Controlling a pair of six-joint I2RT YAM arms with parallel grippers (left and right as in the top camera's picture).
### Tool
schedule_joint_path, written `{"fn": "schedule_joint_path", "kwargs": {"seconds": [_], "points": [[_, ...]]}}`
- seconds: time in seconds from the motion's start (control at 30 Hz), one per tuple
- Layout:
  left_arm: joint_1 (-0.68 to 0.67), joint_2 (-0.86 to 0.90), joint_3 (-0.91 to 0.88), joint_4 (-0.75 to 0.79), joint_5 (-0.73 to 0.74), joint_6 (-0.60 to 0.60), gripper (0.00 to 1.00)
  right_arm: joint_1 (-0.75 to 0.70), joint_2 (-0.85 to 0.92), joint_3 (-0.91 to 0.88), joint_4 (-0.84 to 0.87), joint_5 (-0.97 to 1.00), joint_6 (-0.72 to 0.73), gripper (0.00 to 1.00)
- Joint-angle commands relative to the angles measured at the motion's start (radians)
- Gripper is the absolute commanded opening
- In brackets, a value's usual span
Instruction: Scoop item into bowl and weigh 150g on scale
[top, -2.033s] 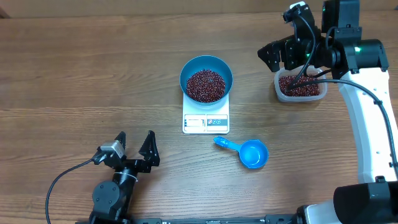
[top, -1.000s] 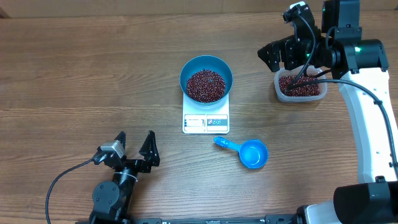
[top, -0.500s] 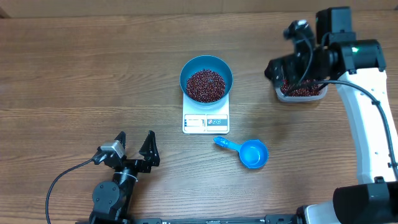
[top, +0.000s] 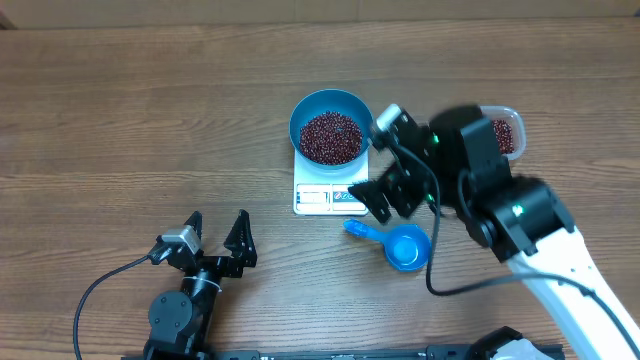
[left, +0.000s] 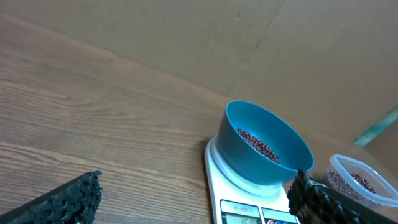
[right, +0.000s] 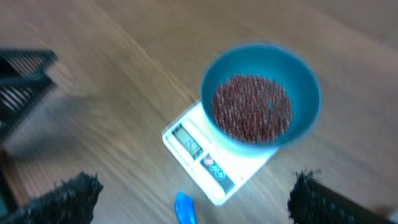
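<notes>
Blue bowl (top: 332, 108) of red-brown beans (top: 331, 137) sits on a white scale (top: 330, 198); right gripper (top: 385, 160) hovers beside it, jaws spread and empty; left gripper (top: 217, 232), well apart, equally released.

The right claw (top: 388, 172) has swung away from the clear tub (top: 507, 128) at the far right and come toward the middle of the surface (top: 120, 120). It now hangs just right of the scale (top: 322, 198), near the blue scoop (top: 408, 250) (its wrist view is blurred).
</notes>
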Motion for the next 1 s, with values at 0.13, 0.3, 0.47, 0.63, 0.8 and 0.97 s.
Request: {"fn": "schedule_joint_path", "kwargs": {"seconds": [0.13, 0.3, 0.47, 0.63, 0.8, 0.97], "points": [[0.007, -0.009, -0.006, 0.004, -0.007, 0.019, 0.99, -0.170, -0.367, -0.385, 0.117, 0.007, 0.081, 1.00], [0.007, -0.009, -0.006, 0.004, -0.007, 0.019, 1.00, -0.203, -0.565, -0.587, 0.167, -0.023, 0.078, 1.00], [0.007, -0.009, -0.006, 0.004, -0.007, 0.019, 0.99, -0.212, -0.794, -0.782, 0.258, -0.077, 0.082, 1.00], [0.007, -0.009, -0.006, 0.004, -0.007, 0.019, 1.00, -0.270, -0.991, -0.917, 0.373, -0.135, 0.088, 1.00], [0.007, -0.009, -0.006, 0.004, -0.007, 0.019, 0.99, -0.304, -1.088, -1.013, 0.521, -0.131, 0.111, 1.00], [0.007, -0.009, -0.006, 0.004, -0.007, 0.019, 1.00, -0.322, -1.184, -1.124, 0.677, -0.124, 0.134, 1.00]]}}
